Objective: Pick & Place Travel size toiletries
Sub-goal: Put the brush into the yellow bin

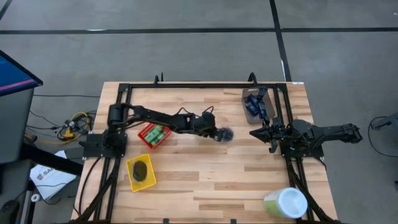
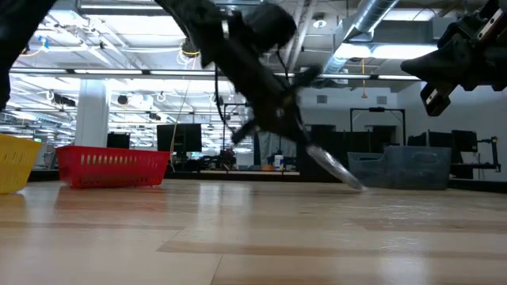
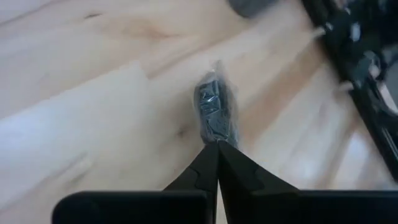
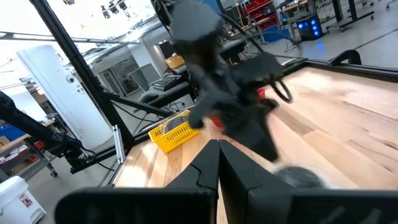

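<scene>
My left gripper reaches out over the middle of the table and is shut on a dark grey round disc in a shiny clear wrapper. The low view shows the disc slanting down below the fingers, close over the wood. A second dark disc lies in the yellow bin. Green little bottles lie in the red bin. Dark blue tubes sit in the grey bin. My right gripper hovers raised near the table's right side, shut and empty, pointing at the left gripper. My left gripper pinches the near edge of the disc between its two fingertips, coming from above and slanting toward the table's right. The disc hangs tilted beyond the fingertips. I cannot tell whether its low end touches the table.
The red bin and the yellow bin stand at the table's left, and the grey bin at the far right. A large pale green-and-white tub lies at the near right corner. Bare wood spans the middle and near side.
</scene>
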Controlling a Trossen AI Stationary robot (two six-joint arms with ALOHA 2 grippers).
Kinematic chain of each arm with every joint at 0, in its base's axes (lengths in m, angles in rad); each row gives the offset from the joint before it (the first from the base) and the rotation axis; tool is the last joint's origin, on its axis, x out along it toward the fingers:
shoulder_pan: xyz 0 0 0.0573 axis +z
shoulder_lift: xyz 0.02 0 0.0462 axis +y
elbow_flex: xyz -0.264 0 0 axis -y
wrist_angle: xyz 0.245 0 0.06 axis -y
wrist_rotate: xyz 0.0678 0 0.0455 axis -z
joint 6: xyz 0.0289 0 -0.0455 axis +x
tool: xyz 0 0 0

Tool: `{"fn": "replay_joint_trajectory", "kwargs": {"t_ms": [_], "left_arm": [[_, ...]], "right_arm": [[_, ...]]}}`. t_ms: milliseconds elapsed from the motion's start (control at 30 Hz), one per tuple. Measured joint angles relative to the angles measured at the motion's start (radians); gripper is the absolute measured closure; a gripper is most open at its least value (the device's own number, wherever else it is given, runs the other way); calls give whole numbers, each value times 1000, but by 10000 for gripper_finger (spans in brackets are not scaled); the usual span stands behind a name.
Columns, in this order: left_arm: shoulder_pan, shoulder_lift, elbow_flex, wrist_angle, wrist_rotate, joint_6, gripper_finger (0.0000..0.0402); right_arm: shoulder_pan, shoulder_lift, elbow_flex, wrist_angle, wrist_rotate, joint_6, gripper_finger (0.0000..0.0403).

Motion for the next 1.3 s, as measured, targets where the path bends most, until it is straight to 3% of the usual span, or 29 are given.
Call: {"fn": "replay_joint_trajectory", "kwargs": {"t_ms": [167,467,767,933,1167,1300], "left_arm": [[-57,-138,1,-119,7,60,401],[-182,-409,-143,-234,24,21,401],[-358,-708,-377,-332,49,-240,401],[-443,-890,-499,-366,133,-394,401],[-560,-1108,-580,-374,152,-565,401],[-604,-1175,-582,-474,152,-625,401]], "right_arm": [[0,0,0,-2,0,0,403],[0,0,0,-1,0,0,403],[0,-1,0,-2,-1,0,403],[0,0,0,-1,-1,0,403],[0,0,0,0,-1,0,403],[0,0,0,1,-1,0,403]]}}
